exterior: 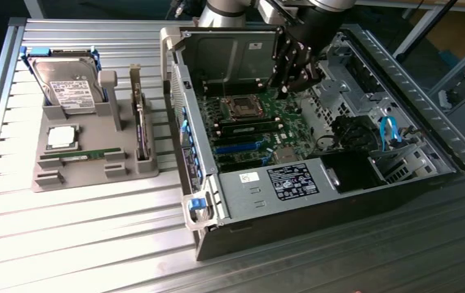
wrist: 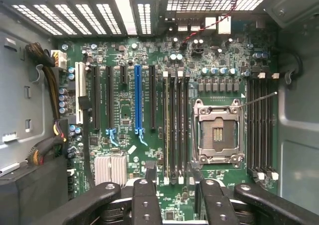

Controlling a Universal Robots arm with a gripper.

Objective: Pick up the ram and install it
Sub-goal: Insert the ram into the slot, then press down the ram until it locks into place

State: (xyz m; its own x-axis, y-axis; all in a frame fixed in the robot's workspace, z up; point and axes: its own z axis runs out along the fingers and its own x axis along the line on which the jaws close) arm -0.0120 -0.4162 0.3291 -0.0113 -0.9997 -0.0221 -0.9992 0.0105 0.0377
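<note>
My arm (exterior: 225,11) runs off the exterior view's upper edge. My hand (exterior: 291,82) sits dark against the dark chassis, so I can't separate the fingertips there, and it hides part of the motherboard (exterior: 253,119). Wrist view: my hand (wrist: 172,171) is cut by the frame edge, just the spread finger links show, and they cover a strip of the board. Hard drive (exterior: 71,85) label print too small to read, same for the black label (exterior: 293,181) in the case. Ram (exterior: 81,155) lying flat in the grey fixture (exterior: 93,177): chips too small to tell. Expansion card (exterior: 140,119) stands on edge, face hidden. Counter (exterior: 69,244) runs out at the exterior view's lower edge.
</note>
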